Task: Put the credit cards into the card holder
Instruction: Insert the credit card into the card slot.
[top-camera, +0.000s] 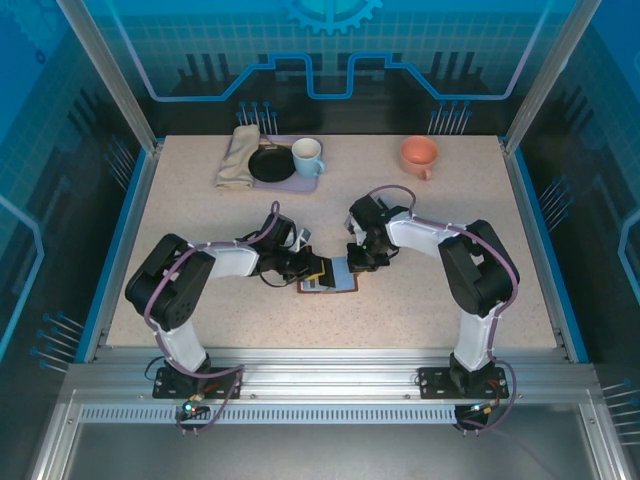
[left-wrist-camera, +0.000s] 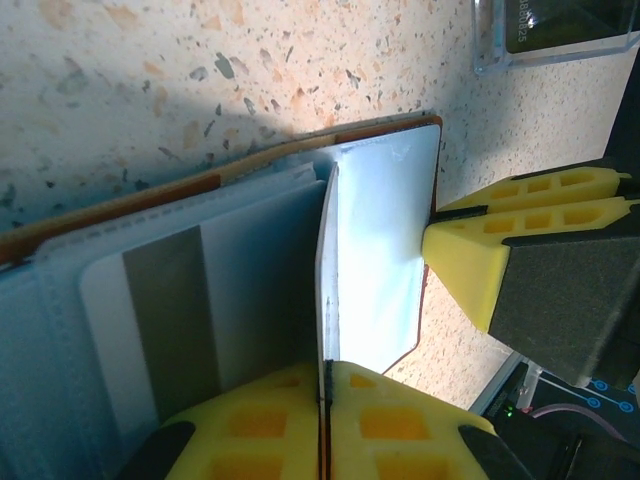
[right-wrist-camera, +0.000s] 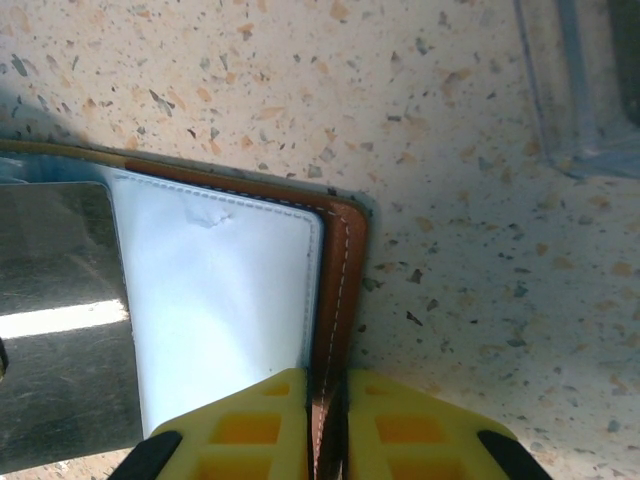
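In the middle of the counter (top-camera: 430, 250) the card holder (top-camera: 340, 276) lies open, a grey-striped card (left-wrist-camera: 160, 320) in its slot. The left end effector (left-wrist-camera: 326, 395) pinches a thin sheet (left-wrist-camera: 323, 260) standing on edge; the right end effector (right-wrist-camera: 327, 405) pinches the holder's brown border.

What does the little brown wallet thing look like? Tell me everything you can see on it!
The card holder looks like brown leather with pale stitching and rounded corners. It lies open on the speckled table, showing a whitish lining and see-through pockets; one holds a white card with a grey stripe. The right gripper pinches its brown edge. The left gripper pinches a thin dark-faced sheet standing edge-on over its middle, card or flap, unclear.
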